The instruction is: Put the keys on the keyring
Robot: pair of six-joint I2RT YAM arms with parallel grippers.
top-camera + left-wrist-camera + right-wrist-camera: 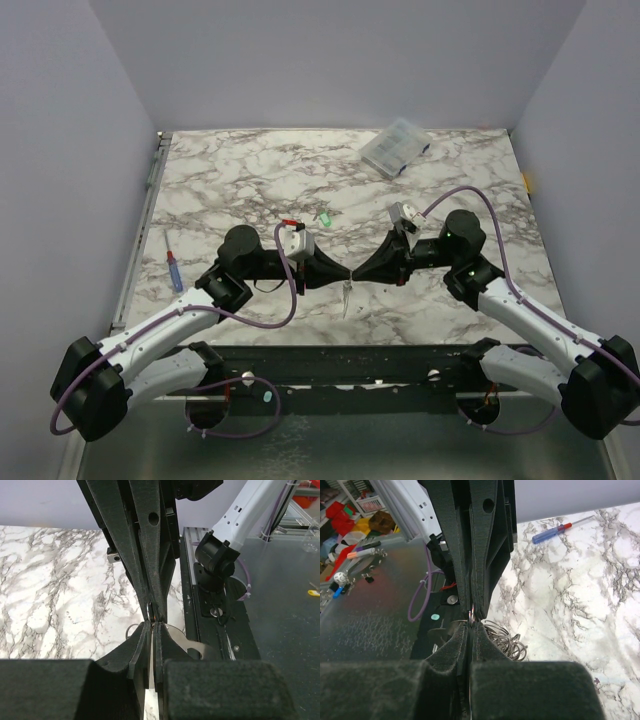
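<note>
The two tools meet tip to tip over the near middle of the desk (pixel 250 180). The left tool (pixel 344 279) reaches in from the left and the right tool (pixel 357 279) from the right, their points almost touching.

The keyring (pixel 346 298) hangs right at that meeting point, a thin pale sliver dropping from the tips towards the desk. In both wrist views a small bit of ring shows exactly where the two sets of tips come together. In the right wrist view, thin silvery loops bunch just beside the fingers, low and to their right.

The right tool is closed, its fingers pressed flat together. The left tool's fingers stand very close with only a narrow pale slit between them; I cannot tell whether they are fully closed or pinching the ring.

The green key (pixel 325 217) lies on the desk just beyond the left tool, apart from the ring. A blue-handled screwdriver (pixel 173 270) lies at the left edge, and a clear plastic box (pixel 395 148) sits at the far side.
</note>
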